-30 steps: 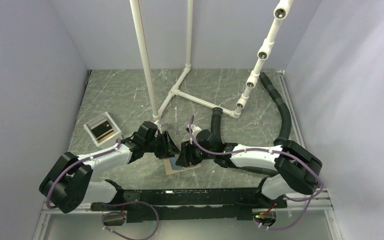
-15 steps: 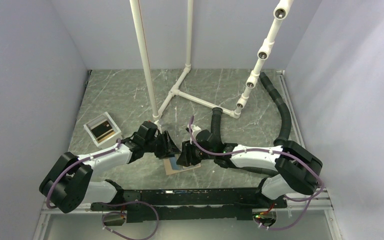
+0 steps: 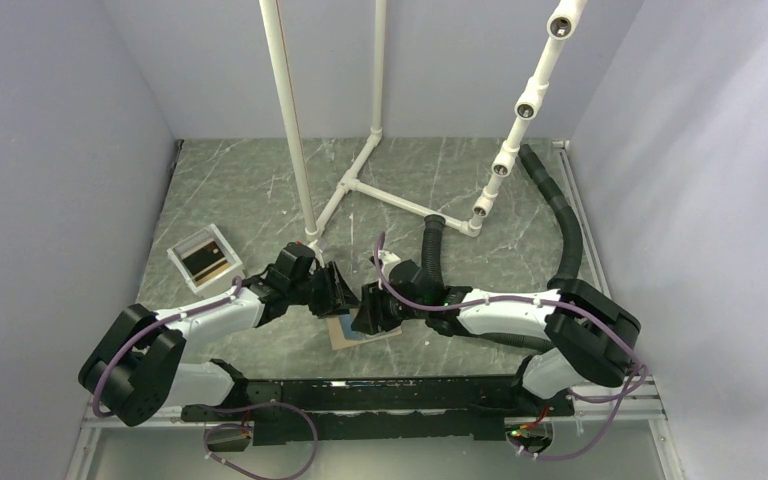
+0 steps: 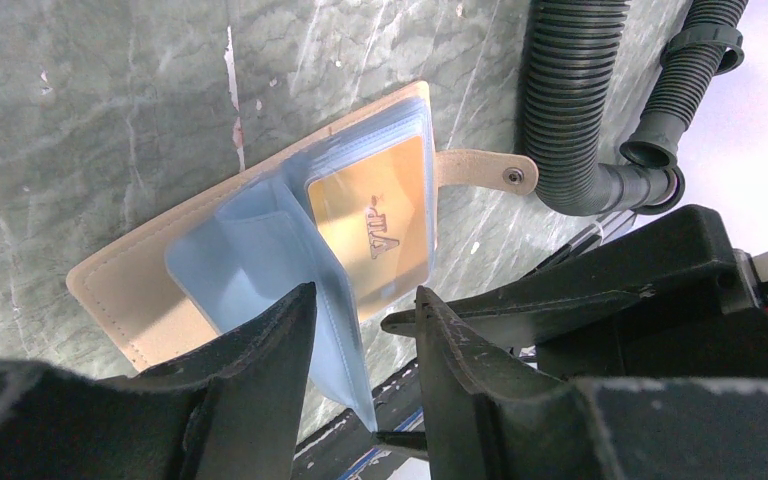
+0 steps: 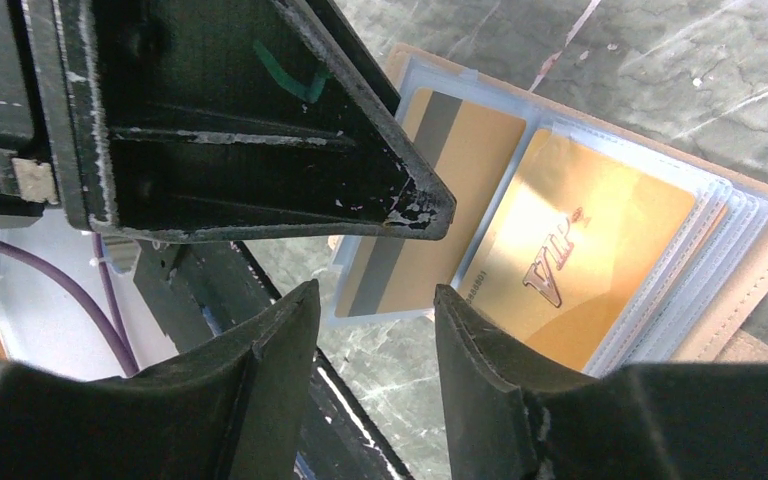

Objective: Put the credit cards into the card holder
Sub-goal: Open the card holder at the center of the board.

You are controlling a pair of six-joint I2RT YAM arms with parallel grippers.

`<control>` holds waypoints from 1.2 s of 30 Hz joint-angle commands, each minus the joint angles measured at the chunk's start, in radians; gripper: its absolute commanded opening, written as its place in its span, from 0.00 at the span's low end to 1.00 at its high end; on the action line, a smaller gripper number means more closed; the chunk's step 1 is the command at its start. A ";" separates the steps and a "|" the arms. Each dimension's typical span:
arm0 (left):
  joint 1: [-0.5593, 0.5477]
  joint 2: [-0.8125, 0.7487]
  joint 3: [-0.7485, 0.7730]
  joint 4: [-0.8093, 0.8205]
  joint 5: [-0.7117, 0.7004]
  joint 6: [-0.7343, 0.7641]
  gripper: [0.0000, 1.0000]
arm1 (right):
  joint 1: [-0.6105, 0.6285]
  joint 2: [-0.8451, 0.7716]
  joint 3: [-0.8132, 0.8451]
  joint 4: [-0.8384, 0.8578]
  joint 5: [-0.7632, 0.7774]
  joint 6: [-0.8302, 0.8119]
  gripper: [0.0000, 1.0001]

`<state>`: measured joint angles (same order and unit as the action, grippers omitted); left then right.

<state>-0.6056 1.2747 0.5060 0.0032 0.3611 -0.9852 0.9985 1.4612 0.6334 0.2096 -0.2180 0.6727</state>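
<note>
The card holder [image 4: 125,295] lies open on the table, close to its near edge and between the two arms. A gold card [image 5: 580,230] and a striped card [image 5: 430,200] sit in its clear pockets. One blue sleeve leaf [image 4: 260,250] stands up and runs between the parted fingers of the left gripper [image 4: 365,295], which do not look clamped on it. The right gripper [image 5: 375,290] hangs just beside it, also parted and holding nothing.

From where I stand the two grippers are very close together, so I reckon they could knock each other. A snagged leaf could drag the light holder or tip a card out.

A dark card [image 3: 205,260] waits in the white tray [image 3: 182,262], well to the left. The table [image 3: 240,190] is grey-green marbled stone, scuffed. A white pipe frame [image 3: 360,185] and a black hose [image 3: 560,220] rest on it, with pale lilac walls [image 3: 60,150] all round
</note>
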 commanded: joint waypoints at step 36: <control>-0.005 -0.016 0.060 -0.067 -0.027 0.033 0.54 | 0.008 -0.046 0.069 -0.352 0.394 0.002 0.19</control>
<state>-0.6064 1.2030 0.5407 -0.1204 0.3264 -0.9604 1.0050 1.4151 0.6575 -0.0872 0.1043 0.6922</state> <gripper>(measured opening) 0.599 0.174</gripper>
